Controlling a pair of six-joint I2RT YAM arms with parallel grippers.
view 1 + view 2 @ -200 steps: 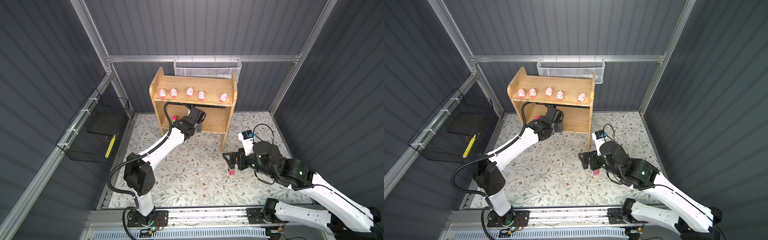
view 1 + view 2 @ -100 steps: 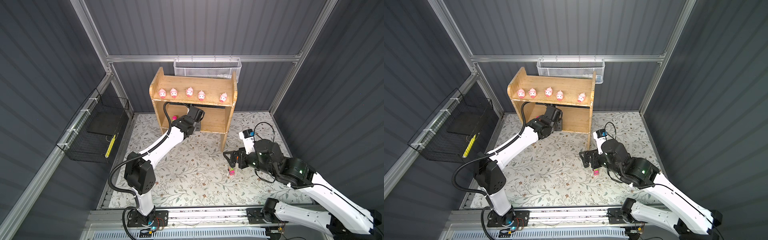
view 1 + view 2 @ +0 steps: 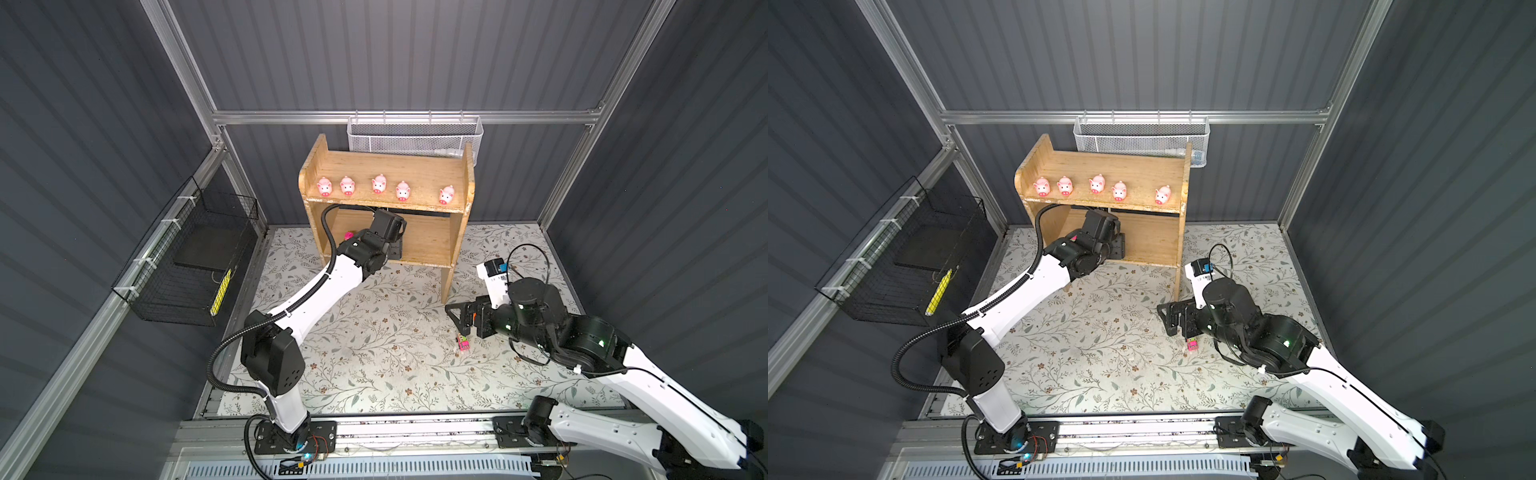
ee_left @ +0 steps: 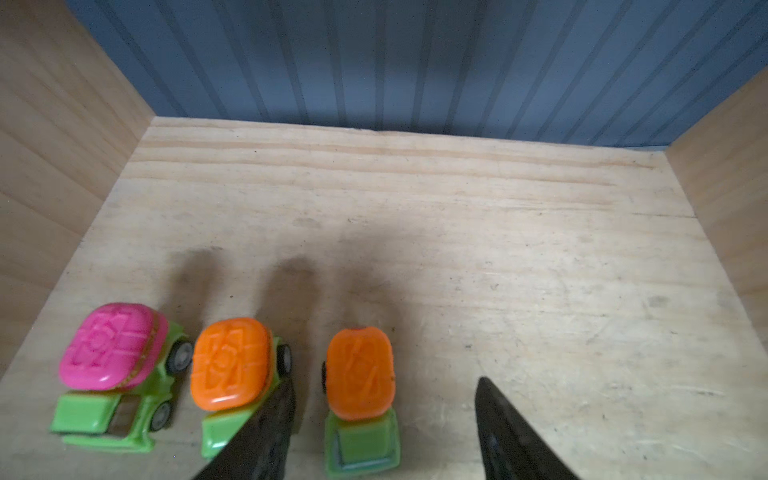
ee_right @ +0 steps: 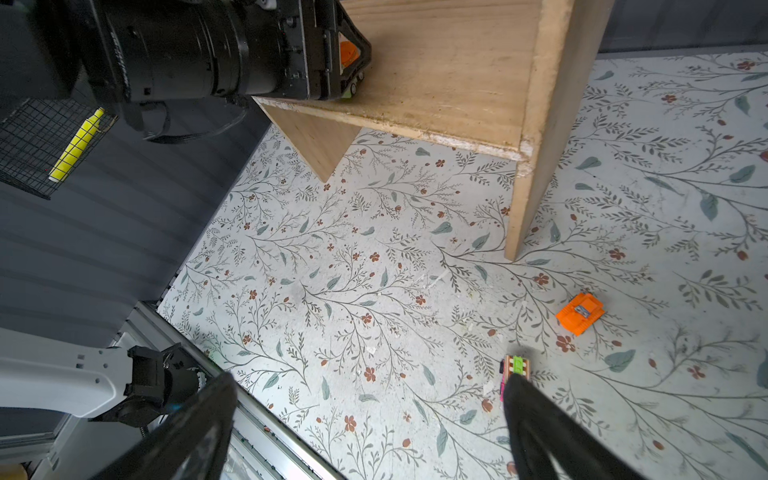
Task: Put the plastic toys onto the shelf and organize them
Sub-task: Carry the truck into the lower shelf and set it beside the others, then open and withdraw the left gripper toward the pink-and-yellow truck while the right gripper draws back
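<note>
The wooden shelf [image 3: 386, 164] [image 3: 1113, 164] carries several pink pigs [image 3: 324, 187] in a row on its top tier. My left gripper [image 4: 386, 384] is inside the lower tier and open. An orange-topped vehicle [image 4: 359, 374] stands free between its fingers. Beside it stand another orange vehicle [image 4: 230, 365] and a pink one [image 4: 114, 349]. My right gripper [image 5: 372, 378] [image 3: 455, 318] hangs open over the floor. A pink and green vehicle [image 5: 515, 368] [image 3: 462, 343] lies on its side just off one fingertip. An orange vehicle [image 5: 580, 313] lies a little beyond it.
A white mesh basket [image 3: 415, 137] hangs behind the shelf. A black wire basket [image 3: 187, 266] on the left wall holds a yellow marker [image 3: 220, 286]. The shelf's right leg [image 3: 446, 282] stands close to my right gripper. A metal rail [image 3: 415, 428] runs along the front.
My left gripper has opened and let go of the orange vehicle, which now stands on the lower tier. The right arm has barely shifted.
</note>
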